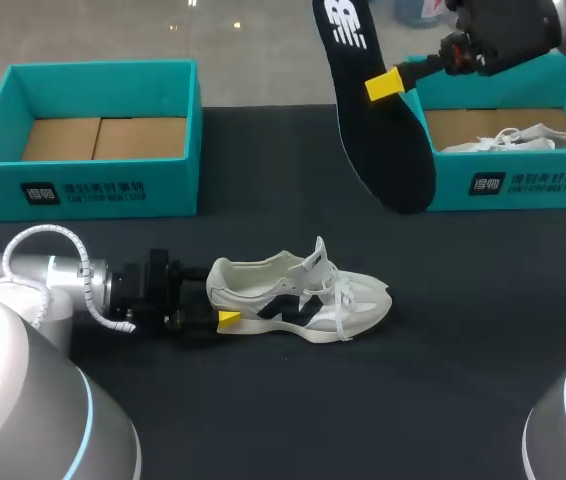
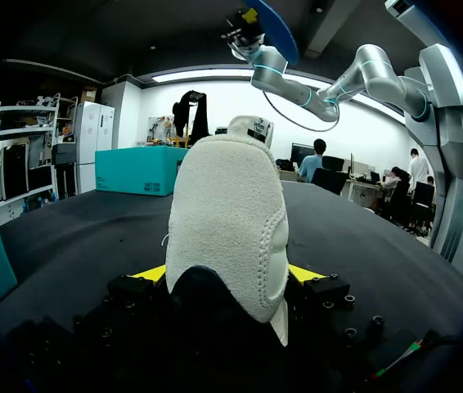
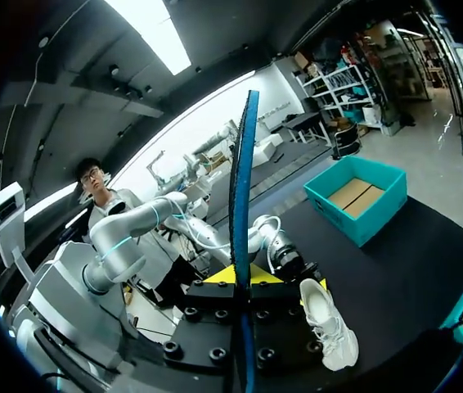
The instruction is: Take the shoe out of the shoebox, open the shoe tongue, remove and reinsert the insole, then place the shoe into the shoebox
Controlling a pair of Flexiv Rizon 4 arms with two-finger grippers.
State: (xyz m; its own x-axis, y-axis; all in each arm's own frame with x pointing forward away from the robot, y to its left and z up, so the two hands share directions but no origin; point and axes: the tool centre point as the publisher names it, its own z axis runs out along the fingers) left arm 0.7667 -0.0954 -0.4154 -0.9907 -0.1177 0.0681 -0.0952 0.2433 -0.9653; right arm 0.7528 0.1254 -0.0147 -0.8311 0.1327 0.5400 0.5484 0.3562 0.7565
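while heel-first in left end effector (image 1: 221, 306) — shoe (image 1: 303, 300), toe rightward

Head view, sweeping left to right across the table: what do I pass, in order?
Empty teal shoebox → white shoe lying on the table → black insole held aloft → second teal shoebox with a second shoe inside.

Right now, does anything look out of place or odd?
Only the black insole: it hangs in the air, pinched by the right gripper, not inside the shoe that the left gripper holds by the heel.
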